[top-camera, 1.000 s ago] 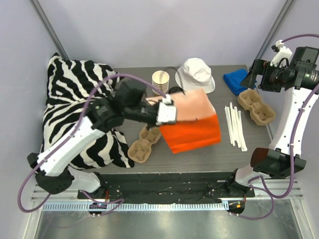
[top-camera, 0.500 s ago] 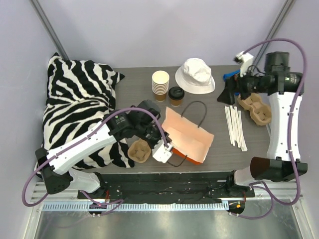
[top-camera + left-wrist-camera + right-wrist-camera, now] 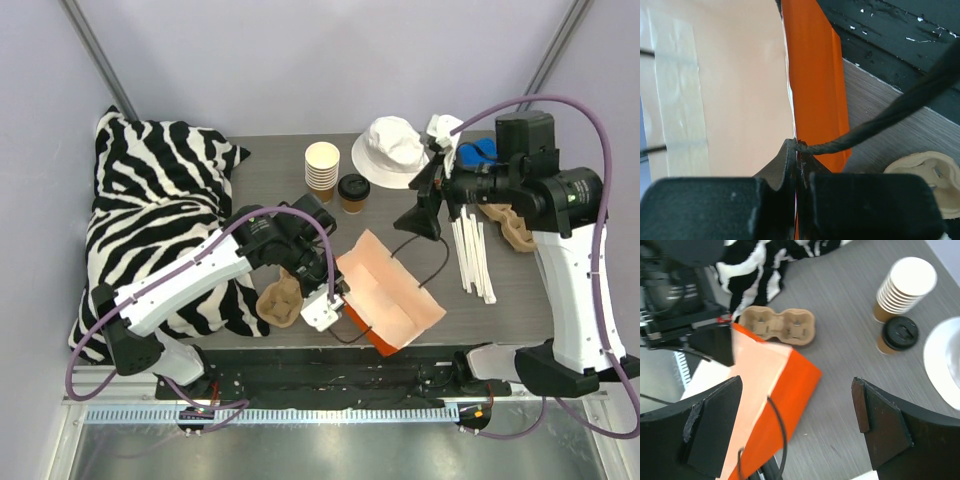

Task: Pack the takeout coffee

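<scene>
A robot test cell in a lab: 2 robot arms point(image 3: 190, 280) bolted beside a metal rail point(image 3: 330, 413) at a grey table point(image 3: 270, 150), closed in by plain pale walls point(image 3: 300, 60), with mismatched props like a zebra pillow point(image 3: 150, 190) and a hat point(image 3: 392, 150).

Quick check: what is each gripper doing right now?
Left gripper: shut on the orange bag at its rim, beside the black handle.
Right gripper: open, holding nothing.

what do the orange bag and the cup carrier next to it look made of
Orange bag: likely paper, matte, with sharp creases and a pale inside. Cup carrier: probably moulded pulp, dull tan, with a rough look and pressed cup wells.
</scene>
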